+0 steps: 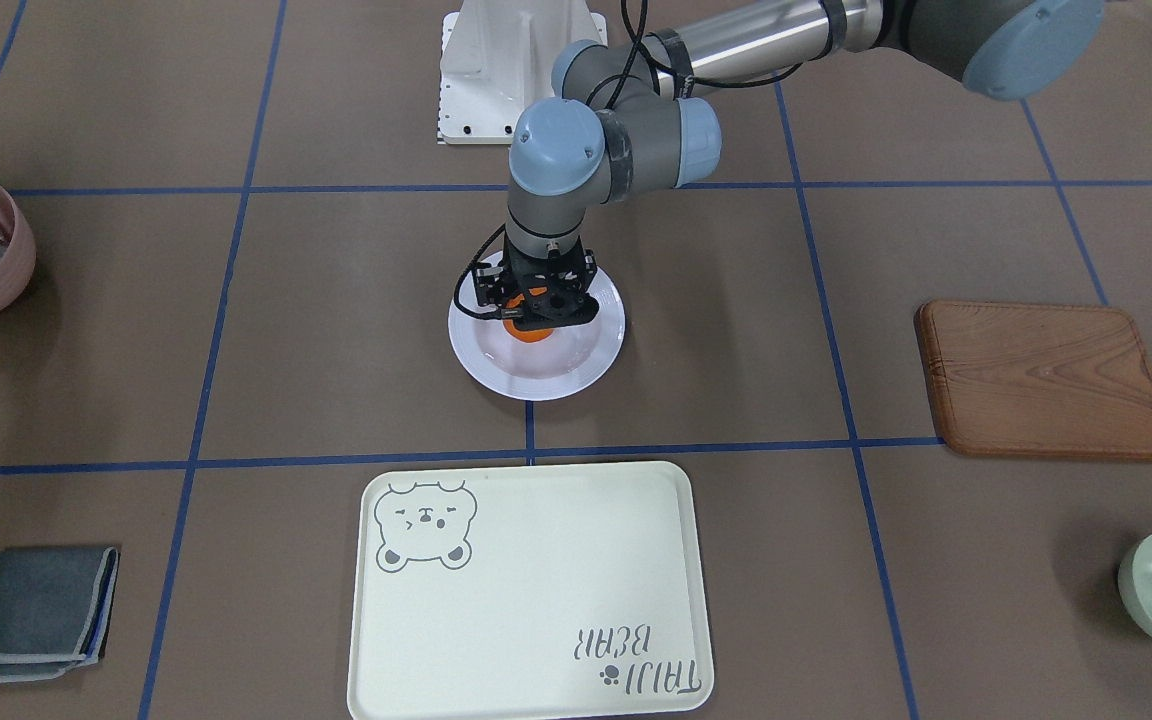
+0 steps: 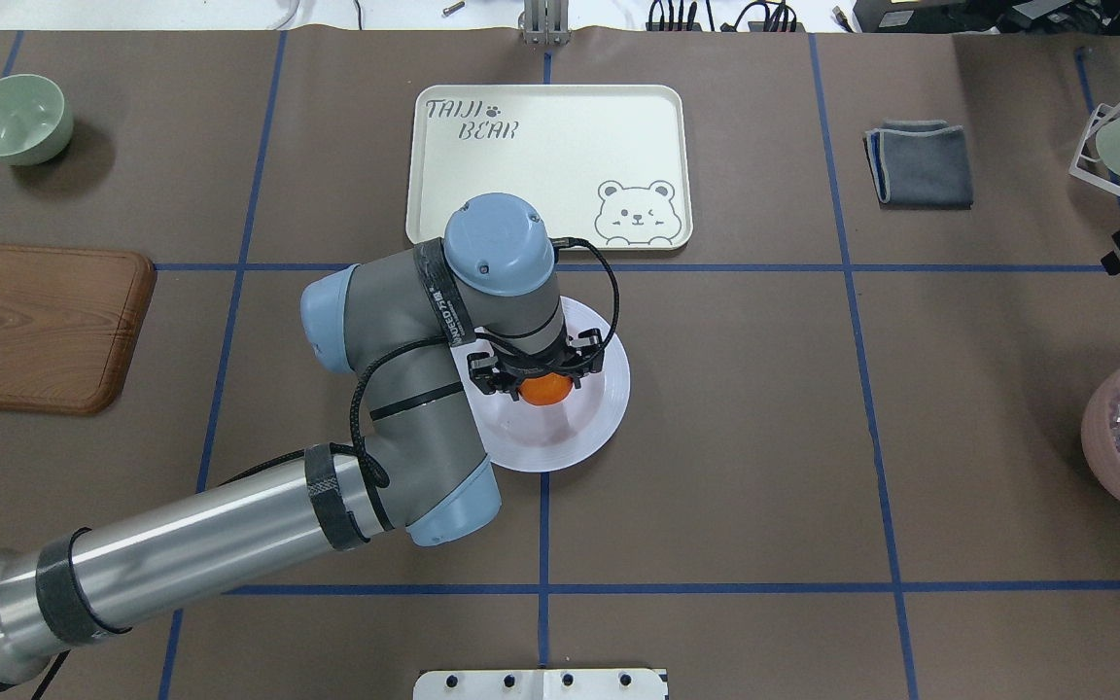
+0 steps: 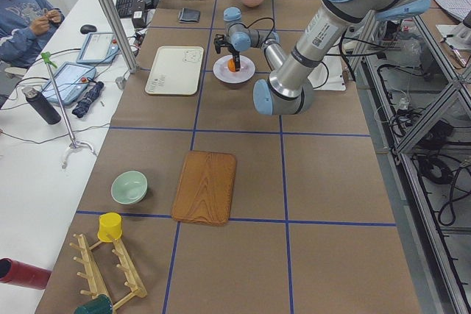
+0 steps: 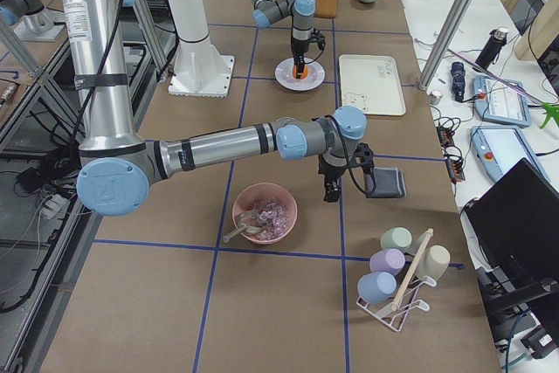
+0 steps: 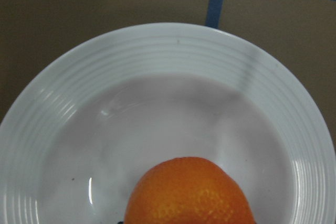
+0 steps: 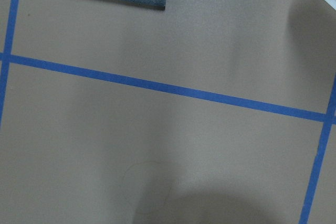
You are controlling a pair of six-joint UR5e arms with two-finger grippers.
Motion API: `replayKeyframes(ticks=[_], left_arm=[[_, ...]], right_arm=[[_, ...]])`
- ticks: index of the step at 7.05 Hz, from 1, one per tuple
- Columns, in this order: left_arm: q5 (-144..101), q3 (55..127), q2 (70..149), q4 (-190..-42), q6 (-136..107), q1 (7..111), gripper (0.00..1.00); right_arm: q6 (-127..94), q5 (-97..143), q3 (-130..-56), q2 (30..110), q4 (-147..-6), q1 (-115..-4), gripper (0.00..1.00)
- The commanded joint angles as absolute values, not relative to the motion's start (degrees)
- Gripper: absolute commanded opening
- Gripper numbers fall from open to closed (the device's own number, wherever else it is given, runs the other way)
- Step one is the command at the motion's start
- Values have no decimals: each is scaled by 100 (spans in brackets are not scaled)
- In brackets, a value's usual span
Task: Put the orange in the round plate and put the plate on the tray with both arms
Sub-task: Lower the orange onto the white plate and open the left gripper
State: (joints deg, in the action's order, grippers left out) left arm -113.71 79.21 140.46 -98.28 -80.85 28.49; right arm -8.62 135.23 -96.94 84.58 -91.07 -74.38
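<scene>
The white round plate [image 2: 560, 452] sits mid-table, just on the robot's side of the cream bear tray [image 2: 541, 165], which holds nothing. My left gripper [image 2: 542, 377] points straight down over the plate's hollow and is shut on the orange [image 2: 544, 390]. In the left wrist view the orange [image 5: 189, 192] fills the lower middle, close above the plate [image 5: 157, 56]; the fingers are hidden there. In the front view the orange [image 1: 528, 334] shows just under the black gripper [image 1: 537, 310]. My right gripper [image 4: 330, 188] hangs over bare table near the grey cloth; I cannot tell whether it is open or shut.
A wooden board [image 2: 35, 326] and a pale green bowl [image 2: 16, 117] lie on the left. On the right are a folded grey cloth [image 2: 920, 165], a pink bowl [image 2: 1119, 433] with clear pieces in it, and a cup rack [image 4: 397, 268].
</scene>
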Motion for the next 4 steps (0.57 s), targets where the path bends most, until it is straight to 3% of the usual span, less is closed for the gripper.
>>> replayKeyframes(ticks=[1,4], left_arm=[[-11364,7919,14045,-9861,-8068,2848,97],[-11417,8417,13836,-9835,-8060,3066,97]], right_arm=[[-861,13553,-9729,8446,-9106,-7436,100],[-1227,13579,-9800,8420,-8430,-7164,100]])
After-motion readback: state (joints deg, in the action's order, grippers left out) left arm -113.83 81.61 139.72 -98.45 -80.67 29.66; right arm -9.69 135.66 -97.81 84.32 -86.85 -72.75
